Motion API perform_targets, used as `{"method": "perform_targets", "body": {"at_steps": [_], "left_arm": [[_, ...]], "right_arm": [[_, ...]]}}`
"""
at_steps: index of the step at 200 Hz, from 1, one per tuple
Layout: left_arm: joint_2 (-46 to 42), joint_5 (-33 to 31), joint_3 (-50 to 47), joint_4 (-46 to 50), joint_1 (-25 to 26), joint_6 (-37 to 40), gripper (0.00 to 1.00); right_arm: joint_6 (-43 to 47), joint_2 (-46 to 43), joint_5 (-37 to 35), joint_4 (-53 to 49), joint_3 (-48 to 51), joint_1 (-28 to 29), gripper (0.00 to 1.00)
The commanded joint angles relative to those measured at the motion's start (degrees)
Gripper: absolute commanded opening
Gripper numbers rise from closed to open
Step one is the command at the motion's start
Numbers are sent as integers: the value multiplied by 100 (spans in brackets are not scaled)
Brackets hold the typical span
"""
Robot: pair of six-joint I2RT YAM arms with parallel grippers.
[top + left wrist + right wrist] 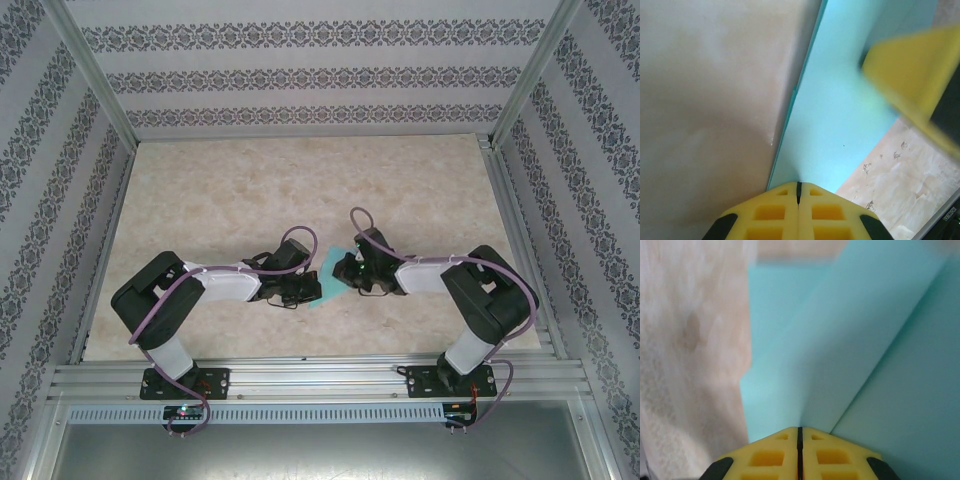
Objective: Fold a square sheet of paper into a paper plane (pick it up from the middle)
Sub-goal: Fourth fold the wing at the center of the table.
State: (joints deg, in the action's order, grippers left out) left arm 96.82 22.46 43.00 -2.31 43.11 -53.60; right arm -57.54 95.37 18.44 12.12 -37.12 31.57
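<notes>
Left wrist view: left hand (798, 187) pressed together, pinching the teal sheet of paper (840, 115); right hand (800, 432) pinches it likewise.

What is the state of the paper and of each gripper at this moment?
paper: partly folded, with layers and a crease, pinched by both grippers.
left gripper: shut on the paper.
right gripper: shut on the paper.
</notes>
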Motion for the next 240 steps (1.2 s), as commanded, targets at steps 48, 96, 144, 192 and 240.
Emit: {"method": "perform_targets", "body": {"at_steps": [48, 96, 144, 192, 240], "left_arm": [[186, 11, -370, 842, 118, 43, 5], [24, 72, -138, 878, 158, 31, 7], [-48, -10, -120, 701, 222, -397, 8], [-113, -6, -214, 480, 240, -623, 9], [-887, -590, -287, 795, 271, -548, 18]], "right_arm": [[1076, 24, -597, -1290, -850, -695, 11], [1298, -880, -796, -1842, -796, -246, 17], [956, -787, -557, -1514, -525, 169, 21], [1256, 105, -283, -1673, -928, 333, 21], [2495, 885, -349, -2659, -1656, 488, 18]]}}
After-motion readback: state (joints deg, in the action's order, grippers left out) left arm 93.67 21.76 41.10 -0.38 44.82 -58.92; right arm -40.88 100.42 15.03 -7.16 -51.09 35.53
